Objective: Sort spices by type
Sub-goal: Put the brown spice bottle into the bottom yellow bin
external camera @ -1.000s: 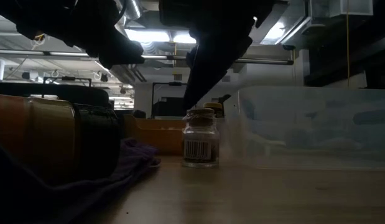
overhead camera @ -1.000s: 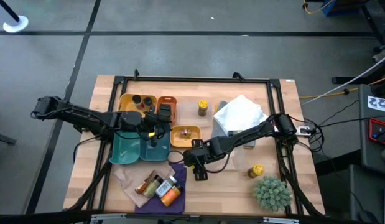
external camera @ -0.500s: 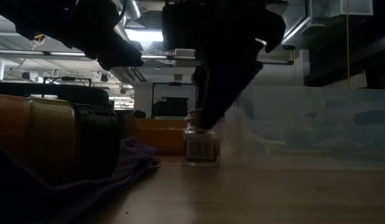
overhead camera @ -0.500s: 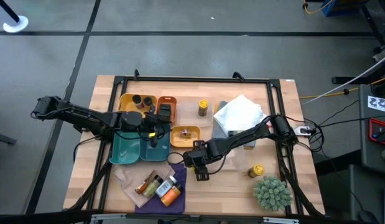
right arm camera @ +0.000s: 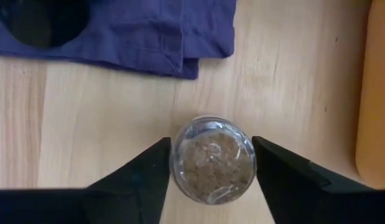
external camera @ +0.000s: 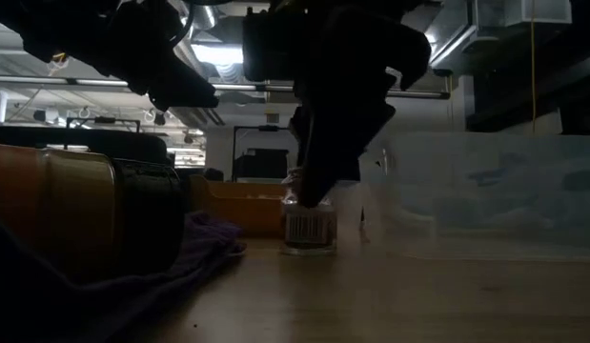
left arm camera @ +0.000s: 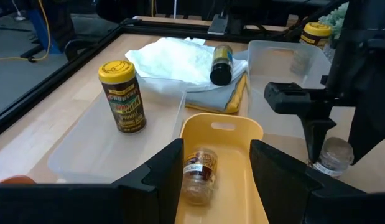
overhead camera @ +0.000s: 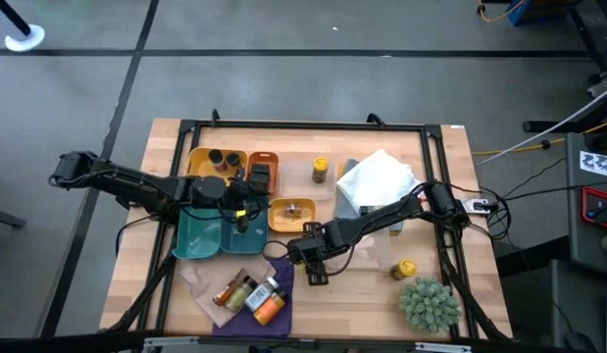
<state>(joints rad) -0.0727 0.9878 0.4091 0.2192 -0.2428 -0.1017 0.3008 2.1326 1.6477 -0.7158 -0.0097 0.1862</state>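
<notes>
Right gripper (right arm camera: pixel 212 163) fingers apart, straddling clear spice jar (right arm camera: pixel 212 160) near tabletop's middle, left gripper (left arm camera: pixel 212 165) open and pointing toward yellow tray (left arm camera: pixel 226 134)

Right gripper (right arm camera: pixel 211 163) sits directly above an upright jar (right arm camera: pixel 211 160) on the surface (right arm camera: pixel 105 124), fingers (right arm camera: pixel 139 171) on either side of it. A cloth (right arm camera: pixel 130 31) lies near the jar. Left gripper (left arm camera: pixel 212 155) points toward a tray (left arm camera: pixel 232 134) holding a lying jar (left arm camera: pixel 198 169).
</notes>
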